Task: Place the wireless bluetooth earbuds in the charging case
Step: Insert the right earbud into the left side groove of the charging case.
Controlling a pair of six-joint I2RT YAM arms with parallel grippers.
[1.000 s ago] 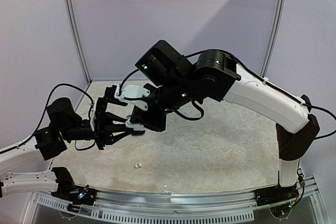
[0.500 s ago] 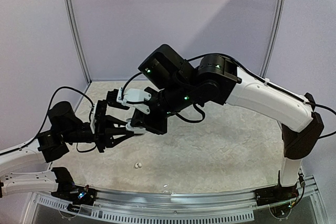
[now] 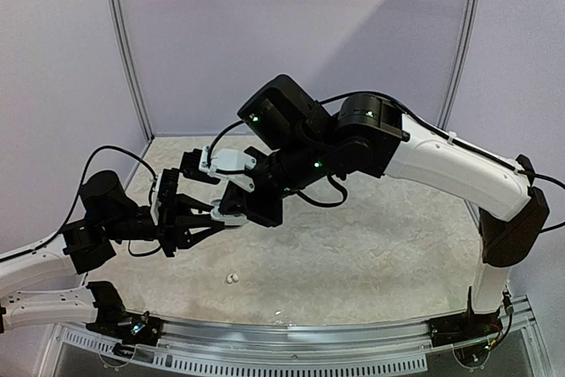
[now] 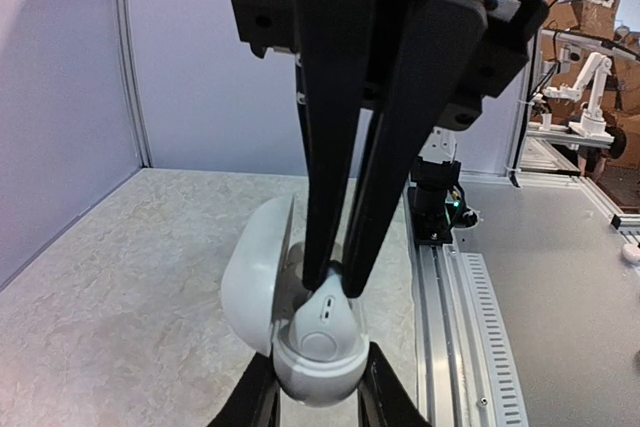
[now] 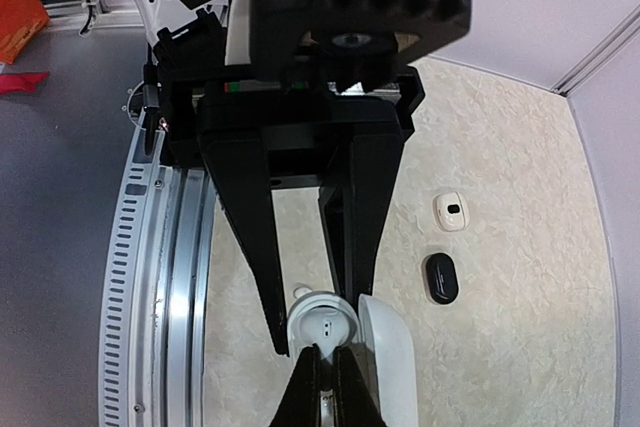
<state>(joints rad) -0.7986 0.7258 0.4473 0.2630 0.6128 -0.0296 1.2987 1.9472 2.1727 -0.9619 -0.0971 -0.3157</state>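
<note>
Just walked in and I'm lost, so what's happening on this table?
The left pincer is clamped on a white oval charging case with its lid flipped open, held above the speckled tabletop. The right pincer, shut, has its tips down at a white earbud sitting in the case's opening; whether it grips the bud is unclear. Another tiny white earbud lies loose on the tabletop.
</note>
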